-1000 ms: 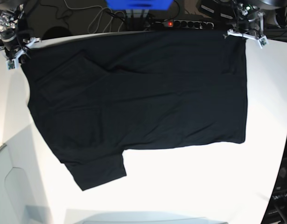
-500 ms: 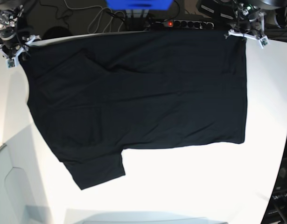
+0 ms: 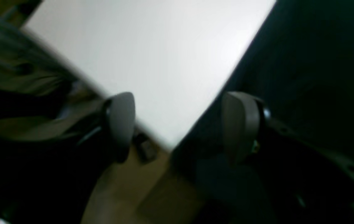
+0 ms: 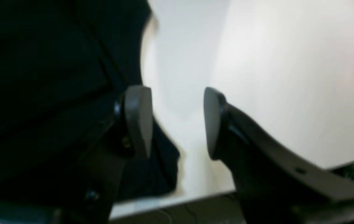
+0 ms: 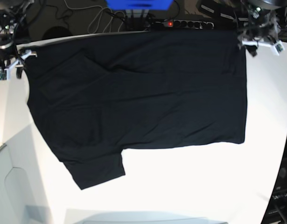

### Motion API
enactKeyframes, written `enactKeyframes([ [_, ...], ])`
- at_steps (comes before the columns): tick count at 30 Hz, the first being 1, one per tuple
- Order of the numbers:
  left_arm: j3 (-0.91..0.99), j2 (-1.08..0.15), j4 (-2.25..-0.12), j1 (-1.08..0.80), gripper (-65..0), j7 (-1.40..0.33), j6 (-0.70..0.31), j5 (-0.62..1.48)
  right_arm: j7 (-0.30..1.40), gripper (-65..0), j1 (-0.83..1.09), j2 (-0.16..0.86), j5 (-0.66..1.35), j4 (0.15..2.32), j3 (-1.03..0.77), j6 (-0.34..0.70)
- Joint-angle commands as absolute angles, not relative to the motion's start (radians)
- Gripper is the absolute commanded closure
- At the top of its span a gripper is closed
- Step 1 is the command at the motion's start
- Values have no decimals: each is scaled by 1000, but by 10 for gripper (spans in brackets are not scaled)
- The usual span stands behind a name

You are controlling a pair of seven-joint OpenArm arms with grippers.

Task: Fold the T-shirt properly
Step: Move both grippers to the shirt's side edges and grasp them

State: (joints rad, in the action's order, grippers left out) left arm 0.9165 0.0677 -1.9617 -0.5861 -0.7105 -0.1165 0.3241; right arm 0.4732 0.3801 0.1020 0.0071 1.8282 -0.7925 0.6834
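Note:
The black T-shirt (image 5: 143, 93) lies spread flat on the white table (image 5: 190, 186), with one sleeve (image 5: 99, 170) pointing to the front left. No tag or print patch shows. My left gripper (image 5: 261, 45) is open and empty just off the shirt's far right corner. In the left wrist view it (image 3: 180, 124) hangs over the table edge, with the shirt (image 3: 313, 46) under its right finger. My right gripper (image 5: 10, 65) is open and empty just left of the shirt's far left corner. In the right wrist view it (image 4: 177, 121) is over bare table, beside the shirt's edge (image 4: 40, 62).
A power strip with a red light (image 5: 180, 22), cables and a blue object (image 5: 138, 3) lie behind the table's far edge. A pale grey panel (image 5: 8, 186) sits at the front left. Bare table shows in front of and right of the shirt.
Both grippers have moved outward from the shirt's far corners: the left one to the right, the right one to the left and nearer. The shirt has hardly shifted.

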Motion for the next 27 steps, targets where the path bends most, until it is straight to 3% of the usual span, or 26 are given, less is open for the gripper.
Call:
enactKeyframes([
  [1,937,59,-1977,-576,-424,-690,-113,329,452,-278,355,116,21,1848,-780,698],
  [9,946,58,-1975,-390,-424,-690,-113,340,647,-278,82,122,15,1822,-613,698],
  [15,928,19,-1945,-254,-424,-690,-113,337,754,-278,-223,203,15,1549,-509,698],
  [21,848,-82,-1810,-148,-424,-690,-113,337,725,-278,-470,275,15,1132,-467,698],
  [27,771,-171,-1623,-28,-424,-682,-110,337,469,-323,-581,312,15,805,-395,601],
])
